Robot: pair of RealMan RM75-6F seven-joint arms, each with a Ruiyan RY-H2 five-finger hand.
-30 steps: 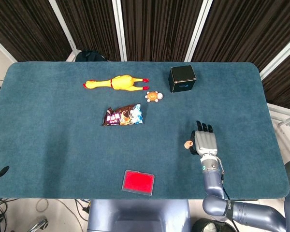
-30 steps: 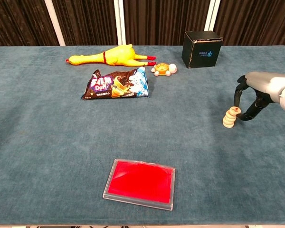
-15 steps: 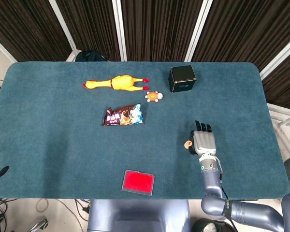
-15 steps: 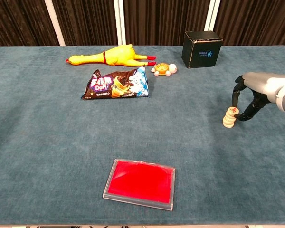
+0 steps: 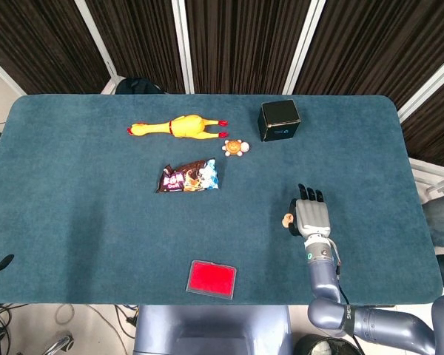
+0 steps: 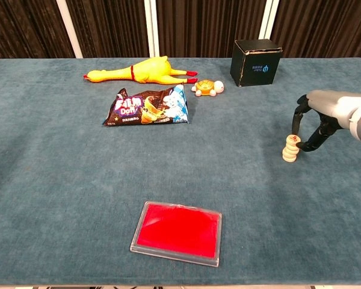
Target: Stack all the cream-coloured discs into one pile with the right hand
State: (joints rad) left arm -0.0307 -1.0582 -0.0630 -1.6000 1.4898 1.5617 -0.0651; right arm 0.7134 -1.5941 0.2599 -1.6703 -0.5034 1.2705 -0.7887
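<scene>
The right hand point(image 6: 317, 122) pinches the top of the disc pile point(image 6: 290, 149) between its fingers; the bag point(image 6: 147, 107) reads "Film Doh".

Teal-blue felt bench point(image 6: 60, 180), yellow rubber chicken point(image 6: 138, 70) with red feet, dark snack packet point(image 6: 147, 107) printed in pink, white and blue, orange-and-cream toy turtle point(image 6: 207, 88), black cardboard box point(image 6: 256, 62) with blue mark, red card in clear sleeve point(image 6: 177, 232), cream-coloured discs point(image 6: 290, 149) with a red mark on top, grey right hand point(image 6: 317, 120) with black fingers

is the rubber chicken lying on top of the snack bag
No, the yellow rubber chicken lies apart on the cloth, behind the dark foil snack bag.
</scene>
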